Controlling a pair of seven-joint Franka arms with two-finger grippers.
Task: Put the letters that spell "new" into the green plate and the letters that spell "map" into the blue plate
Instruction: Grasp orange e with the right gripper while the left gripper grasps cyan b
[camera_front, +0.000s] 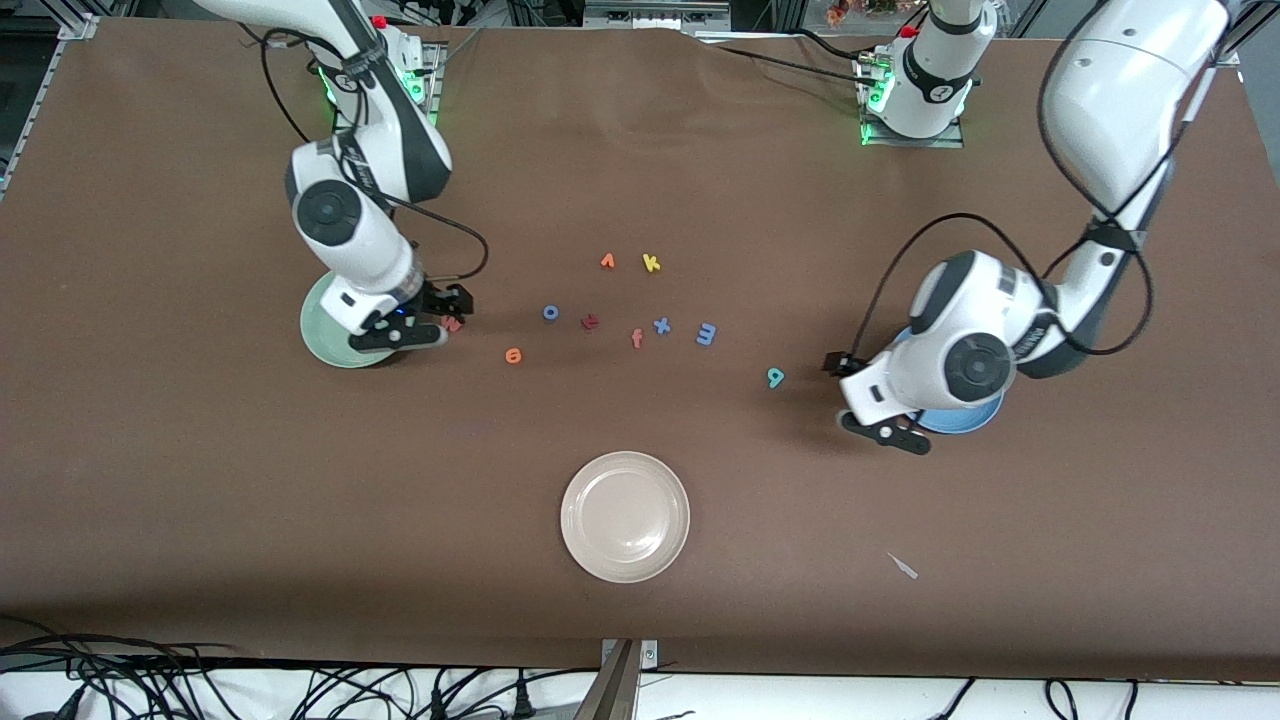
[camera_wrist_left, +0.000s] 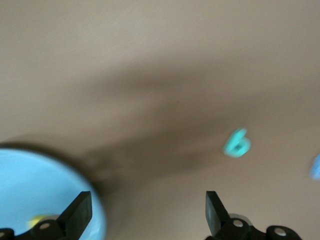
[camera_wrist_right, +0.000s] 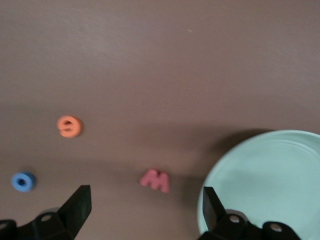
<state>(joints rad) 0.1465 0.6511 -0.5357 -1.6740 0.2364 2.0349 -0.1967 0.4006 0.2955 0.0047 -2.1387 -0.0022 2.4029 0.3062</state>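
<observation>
On the green plate (camera_front: 322, 340): our right gripper (camera_front: 400, 335) hovers over its rim, jaws spread, empty | pink "w" (camera_front: 453, 323) just beside plate, orange "e" (camera_front: 513, 355) near | blue plate (camera_front: 965, 420): left gripper (camera_front: 890, 428) over its edge, jaws spread; yellow letter (camera_wrist_left: 37, 220) inside, likely dropped | teal letter (camera_front: 775, 377) and blue "m" (camera_front: 706, 334) await on table.

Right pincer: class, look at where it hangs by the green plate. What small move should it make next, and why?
Probably shift the right pincer a little off the green plate and lower it over the red-pink "w". Its jaws stand open and empty, that letter lies on the table just beside the plate, and it belongs to "new".
</observation>
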